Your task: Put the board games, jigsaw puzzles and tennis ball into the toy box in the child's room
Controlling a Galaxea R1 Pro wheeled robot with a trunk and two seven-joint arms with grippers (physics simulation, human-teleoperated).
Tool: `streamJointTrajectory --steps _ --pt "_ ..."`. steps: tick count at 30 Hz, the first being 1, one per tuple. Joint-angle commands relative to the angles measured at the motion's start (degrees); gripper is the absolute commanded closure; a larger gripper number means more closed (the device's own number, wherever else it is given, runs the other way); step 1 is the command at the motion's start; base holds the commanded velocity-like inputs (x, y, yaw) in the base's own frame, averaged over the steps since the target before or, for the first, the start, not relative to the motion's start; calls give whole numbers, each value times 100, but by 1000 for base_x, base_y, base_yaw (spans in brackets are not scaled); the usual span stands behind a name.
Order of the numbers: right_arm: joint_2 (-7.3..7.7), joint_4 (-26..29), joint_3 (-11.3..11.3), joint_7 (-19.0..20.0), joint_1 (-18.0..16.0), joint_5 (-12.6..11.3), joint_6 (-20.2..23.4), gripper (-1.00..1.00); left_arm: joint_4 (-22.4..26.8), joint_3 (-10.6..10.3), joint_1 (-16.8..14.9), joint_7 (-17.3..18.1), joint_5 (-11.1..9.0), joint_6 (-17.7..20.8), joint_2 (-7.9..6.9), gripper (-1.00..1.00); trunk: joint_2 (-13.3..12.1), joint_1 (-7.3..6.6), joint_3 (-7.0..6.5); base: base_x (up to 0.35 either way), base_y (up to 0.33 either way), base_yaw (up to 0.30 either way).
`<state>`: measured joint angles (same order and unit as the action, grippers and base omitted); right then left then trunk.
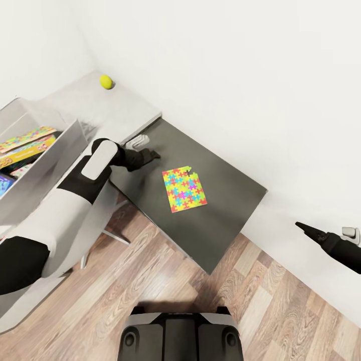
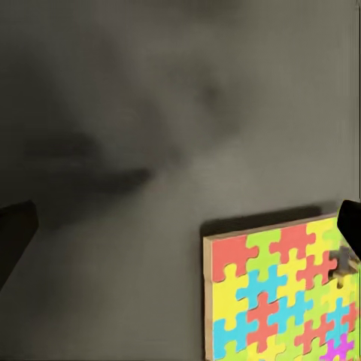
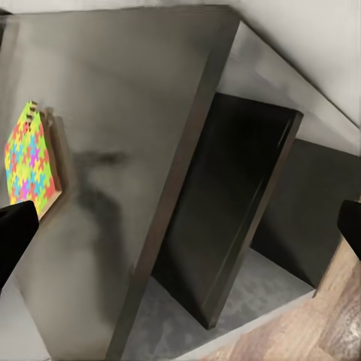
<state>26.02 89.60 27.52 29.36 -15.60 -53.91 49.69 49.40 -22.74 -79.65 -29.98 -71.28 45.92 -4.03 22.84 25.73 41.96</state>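
My left pincer (image 1: pixel 150 153), spread wide and empty, hung just beside the jigsaw puzzle (image 1: pixel 184 189), far nearer than my right arm.

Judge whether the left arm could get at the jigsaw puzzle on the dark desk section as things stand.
Probably yes. The left gripper hovers over the dark table beside the jigsaw puzzle, its fingers apart, with nothing lying between them; the puzzle lies flat, so grasping it may be awkward.

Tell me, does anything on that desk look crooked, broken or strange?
Mostly tidy. The flat multicoloured jigsaw puzzle square lies askew to the edges of the dark grey desk section, with a jagged notch at one corner. The small yellow-green ball sits loose near the wall corner.
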Motion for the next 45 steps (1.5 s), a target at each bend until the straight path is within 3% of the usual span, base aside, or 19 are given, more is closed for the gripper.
streamJointTrajectory --steps 1,17,35,45 --pt "0 1 8 17 -4 3 35 -100 7 -22 -5 -54 -60 -6 -7 -100 8 6 7 243 0 0" --pt "0 13 7 24 -4 3 40 -100 32 -49 3 -42 -69 31 35 -100 8 6 7 240 0 -35" --pt "0 21 7 59 -4 3 40 -100 35 -55 3 -66 -61 41 34 -100 8 6 7 31 6 -89" --pt "0 22 7 61 -4 3 40 -100 32 -59 4 -69 -59 47 24 -100 8 6 7 3 157 -9"
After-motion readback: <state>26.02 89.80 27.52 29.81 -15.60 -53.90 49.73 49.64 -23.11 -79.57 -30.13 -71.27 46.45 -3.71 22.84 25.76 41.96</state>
